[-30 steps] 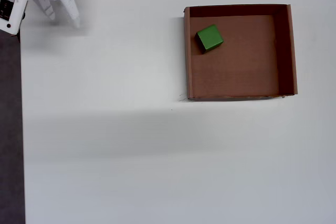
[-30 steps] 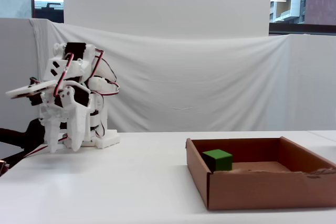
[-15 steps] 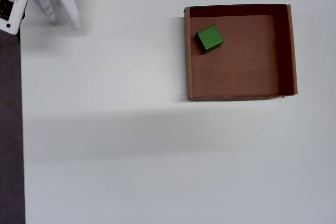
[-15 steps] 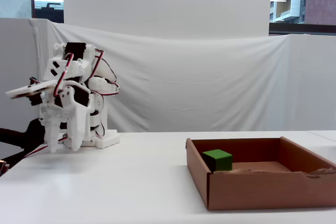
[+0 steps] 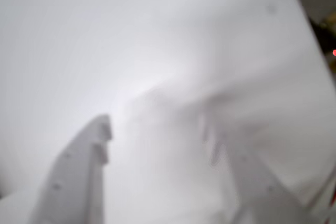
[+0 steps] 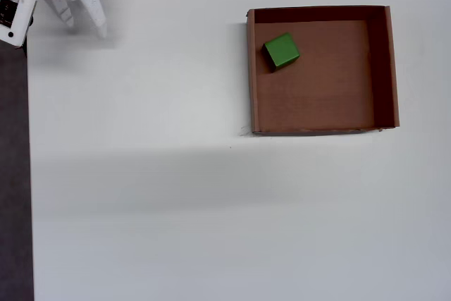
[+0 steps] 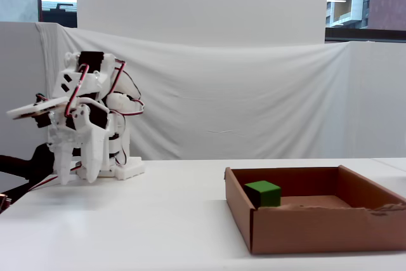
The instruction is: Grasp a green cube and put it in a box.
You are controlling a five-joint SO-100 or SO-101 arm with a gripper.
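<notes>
Overhead view | small matte green cube (image 6: pixel 282 50) sits inside shallow brown cardboard box (image 6: pixel 384 68), upper-left corner of its floor | white two-finger gripper (image 6: pixel 84 25) far upper left of frame, cube well off to its right | fingers parted, holding nothing | placement looks done

Green cube (image 6: pixel 282 50), plain brown box (image 6: pixel 384 68), white table (image 6: pixel 141 195).
</notes>
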